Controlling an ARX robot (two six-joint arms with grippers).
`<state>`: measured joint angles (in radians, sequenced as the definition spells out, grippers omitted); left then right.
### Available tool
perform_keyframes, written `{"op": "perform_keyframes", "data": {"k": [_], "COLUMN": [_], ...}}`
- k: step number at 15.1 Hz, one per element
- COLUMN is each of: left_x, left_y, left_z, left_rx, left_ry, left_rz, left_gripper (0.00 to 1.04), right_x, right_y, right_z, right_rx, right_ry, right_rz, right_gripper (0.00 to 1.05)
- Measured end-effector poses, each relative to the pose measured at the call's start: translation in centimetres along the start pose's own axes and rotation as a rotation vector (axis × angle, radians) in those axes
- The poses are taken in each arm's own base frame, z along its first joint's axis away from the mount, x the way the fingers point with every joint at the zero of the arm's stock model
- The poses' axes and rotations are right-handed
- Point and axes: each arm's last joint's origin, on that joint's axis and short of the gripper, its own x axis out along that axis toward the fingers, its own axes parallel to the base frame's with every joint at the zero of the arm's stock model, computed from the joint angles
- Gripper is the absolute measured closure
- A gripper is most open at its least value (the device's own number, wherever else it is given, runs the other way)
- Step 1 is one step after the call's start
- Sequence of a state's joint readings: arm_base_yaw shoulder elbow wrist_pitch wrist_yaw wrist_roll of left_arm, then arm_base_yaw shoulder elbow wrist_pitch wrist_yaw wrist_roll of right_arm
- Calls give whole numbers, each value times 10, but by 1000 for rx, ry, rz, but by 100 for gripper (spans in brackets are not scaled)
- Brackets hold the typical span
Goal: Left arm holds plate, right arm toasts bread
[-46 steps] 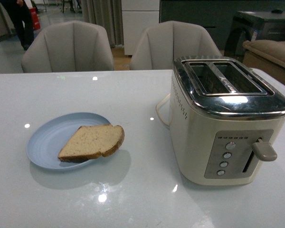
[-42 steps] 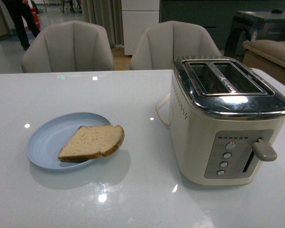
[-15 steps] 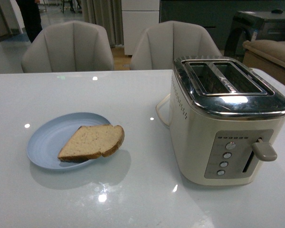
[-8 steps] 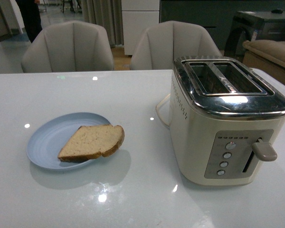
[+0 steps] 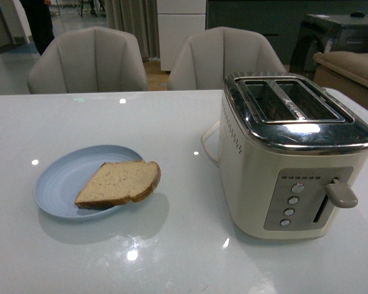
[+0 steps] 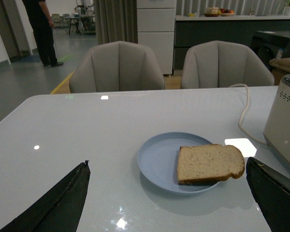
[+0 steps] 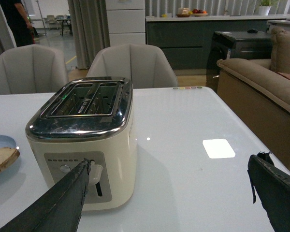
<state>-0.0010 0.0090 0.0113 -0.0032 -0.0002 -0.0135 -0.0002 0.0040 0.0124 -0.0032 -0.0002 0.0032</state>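
The pale-blue plate (image 5: 66, 178) rests on the white table at the left, and the half-slice of bread (image 5: 119, 182) lies flat on its right side, overhanging the rim. In the left wrist view the plate (image 6: 157, 155) and bread (image 6: 209, 162) lie ahead of my open left gripper (image 6: 168, 166), whose black fingertips (image 6: 70, 193) are spread wide with nothing between them. My right gripper (image 7: 170, 166) is open too, facing the toaster (image 7: 84, 137), with its fingertips (image 7: 274, 186) empty. Neither arm shows in the front view.
The cream toaster (image 5: 291, 156) with two empty slots and its lever (image 5: 341, 195) up stands at the right. Its cord (image 6: 242, 112) runs back toward the far table edge, to the right of the plate. Two grey chairs (image 5: 89, 61) stand at the far table edge. A sofa (image 7: 261, 92) is off to the right.
Nothing on the table has moved; only a person in the background walked to the right.
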Motion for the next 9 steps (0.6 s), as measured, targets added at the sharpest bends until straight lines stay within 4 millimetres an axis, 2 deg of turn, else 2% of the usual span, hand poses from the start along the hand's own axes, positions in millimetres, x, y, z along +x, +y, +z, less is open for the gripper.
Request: {"op": "perform_keyframes", "data": {"k": [9], "left_x": [0], "left_y": [0], "left_z": [0], "left_rx": [0], "left_ry": [0], "left_rz": [0], "left_gripper": [7], "right_x": [0], "right_y": [0], "right_z": [0], "right_rx": [0], "right_ry": [0], "right_rz": [0], "right_gripper": [6]}}
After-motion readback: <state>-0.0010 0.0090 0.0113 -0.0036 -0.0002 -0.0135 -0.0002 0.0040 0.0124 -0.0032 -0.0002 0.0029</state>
